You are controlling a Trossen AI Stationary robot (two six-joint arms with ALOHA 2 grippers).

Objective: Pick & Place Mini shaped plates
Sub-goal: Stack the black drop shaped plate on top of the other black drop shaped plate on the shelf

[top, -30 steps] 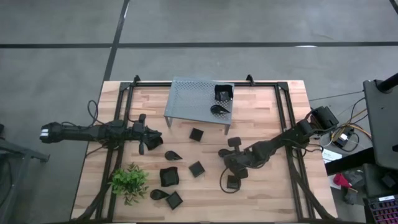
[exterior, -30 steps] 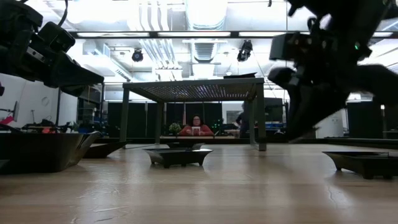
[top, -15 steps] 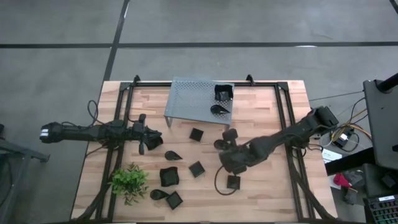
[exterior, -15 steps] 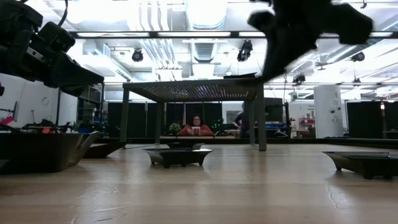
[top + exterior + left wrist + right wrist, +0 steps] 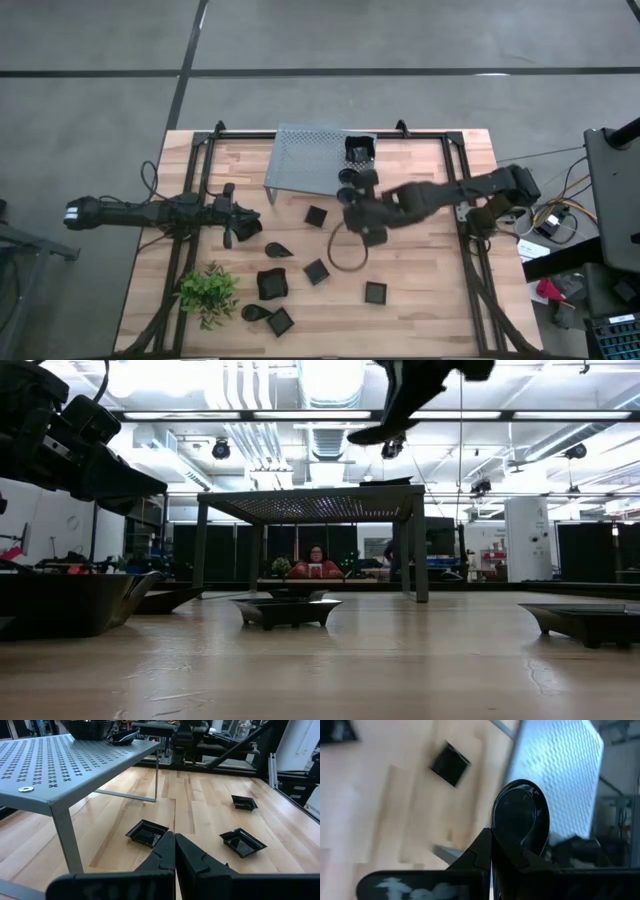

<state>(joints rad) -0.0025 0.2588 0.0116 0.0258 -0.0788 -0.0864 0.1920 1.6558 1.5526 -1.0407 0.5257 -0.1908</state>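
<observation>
My right gripper point(image 5: 350, 190) hovers high beside the near right corner of the grey rack point(image 5: 310, 160), shut on a black teardrop plate point(image 5: 520, 815). In the low view the plate point(image 5: 375, 432) shows below that gripper point(image 5: 420, 375). A larger black dish point(image 5: 358, 149) sits on the rack top. Several black plates lie flat on the table, among them a square one point(image 5: 316, 215), a teardrop point(image 5: 278, 249) and a square one point(image 5: 375, 292). My left gripper point(image 5: 235, 228) waits shut over the table's left part, its fingers point(image 5: 174, 855) together. My right gripper pinches the teardrop plate by its rim at one end point(image 5: 506, 851), between the two fingers point(image 5: 480, 847). The rest of the plate sticks out beyond the fingertips. The plate is lifted well clear of the table and sits tilted point(image 5: 375, 432).
A small green plant point(image 5: 207, 292) stands at the near left. More black plates point(image 5: 272, 285) point(image 5: 281, 322) lie beside it. A black cable loop point(image 5: 348, 250) hangs under the right arm. A person sits in the room far behind the table point(image 5: 316, 565).
My right gripper has moved from above the near right square plate toward the far edge and leftward, up to the rack's near right corner. It has risen and turned, carrying the teardrop plate with it. The plates on the table have stayed put.
</observation>
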